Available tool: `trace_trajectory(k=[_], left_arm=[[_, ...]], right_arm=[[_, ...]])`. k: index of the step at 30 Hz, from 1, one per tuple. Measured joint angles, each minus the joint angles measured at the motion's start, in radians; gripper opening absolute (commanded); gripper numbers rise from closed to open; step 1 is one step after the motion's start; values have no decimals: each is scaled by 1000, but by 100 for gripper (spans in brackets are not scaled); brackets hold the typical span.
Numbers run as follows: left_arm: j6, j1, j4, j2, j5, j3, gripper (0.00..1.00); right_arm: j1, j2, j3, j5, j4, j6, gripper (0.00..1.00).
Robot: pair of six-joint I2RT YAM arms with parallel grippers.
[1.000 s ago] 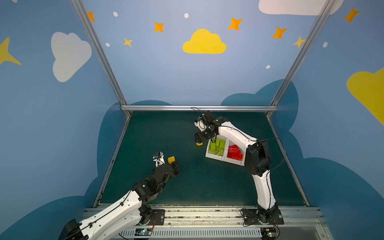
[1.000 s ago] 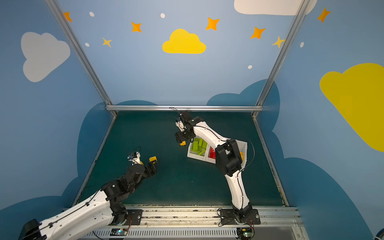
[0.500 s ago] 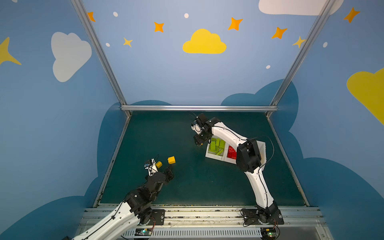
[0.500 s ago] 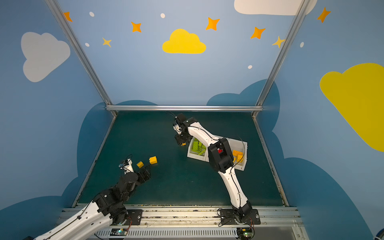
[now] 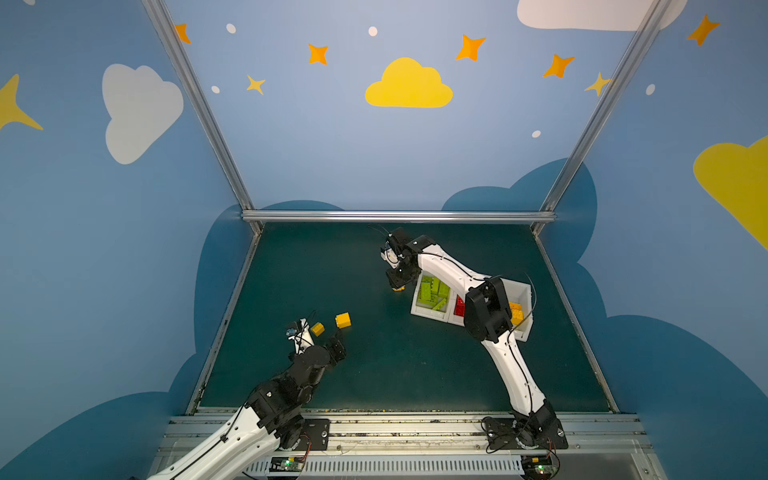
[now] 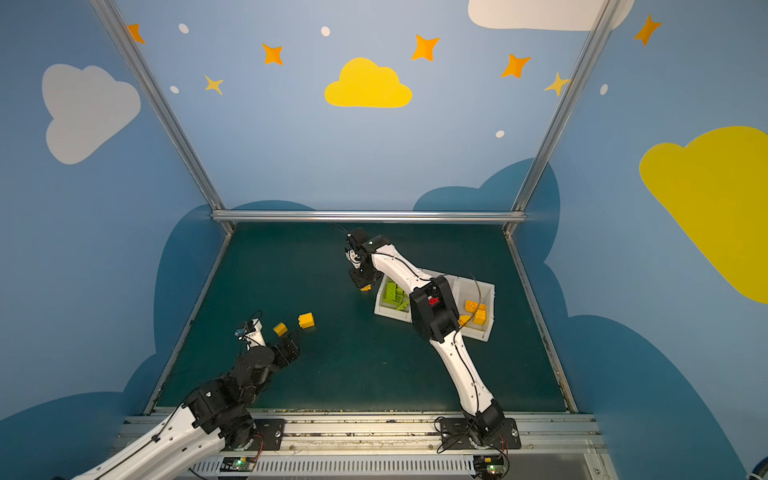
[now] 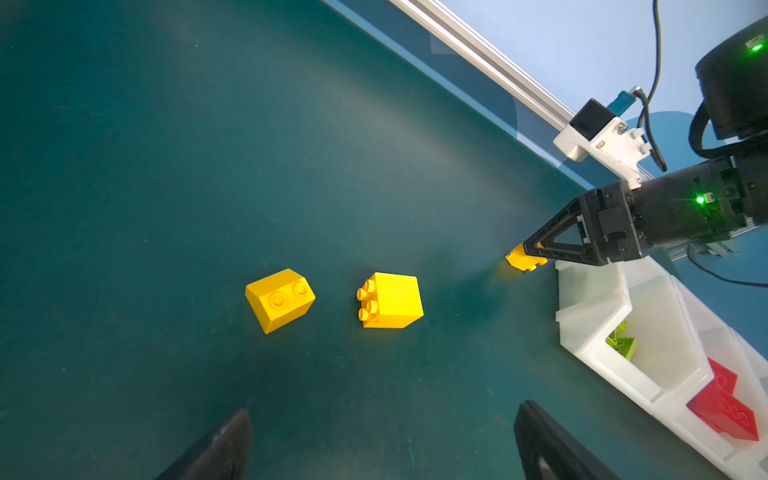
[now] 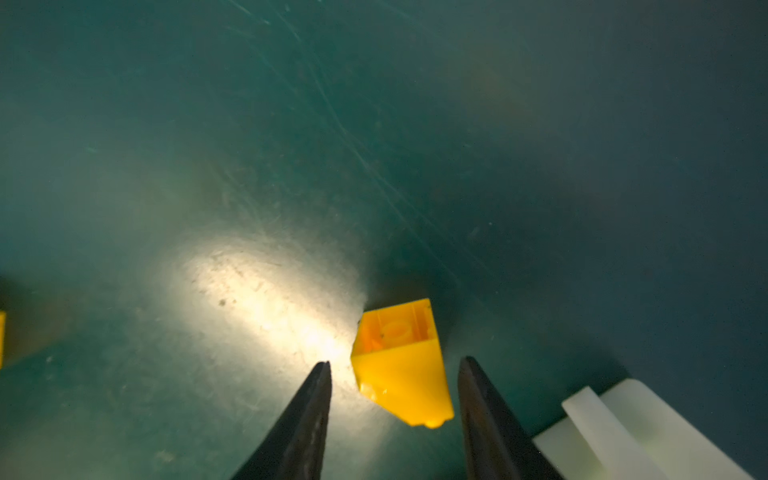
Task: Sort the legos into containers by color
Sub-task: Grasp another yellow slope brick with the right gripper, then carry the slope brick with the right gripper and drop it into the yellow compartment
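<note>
Straddling lego (image 8: 401, 370) beside containers' (image 8: 602, 424) corner: right hand (image 8: 397, 360)

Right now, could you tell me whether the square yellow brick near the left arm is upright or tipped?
Tipped on its side: the square yellow brick shows its four studs pointing sideways along the mat.

**Hidden & cut off**

Both top views, right of center: elbow of right arm (image 5: 486, 311) covers mid bin of the containers (image 5: 524, 293); red legos (image 5: 459, 306) show as a sliver, count n/a. Center: yellow brick (image 5: 398, 289) under right gripper (image 5: 397, 283) mostly hidden. Bottom edge cuts off left arm (image 5: 232, 438). Right wrist view: 2nd yellow brick (image 8: 1, 338) cropped by frame edge, containers only a corner. Left wrist view: containers run out of frame.
</note>
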Motion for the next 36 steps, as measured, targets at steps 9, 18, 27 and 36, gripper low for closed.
trace_trajectory(k=[9,18,27,36], left_arm=[[0,0,0,5,0,0,97],[-1,0,-1,6,0,0,97],[3,0,-5,9,32,16,97],[13,-3,23,174,101,144,97]], right_arm=[[2,10,2,16,-10,-1,51],[5,18,2,17,-13,0,36],[18,1,-34,18,-3,6,34],[40,-235,-241,17,41,32,34]])
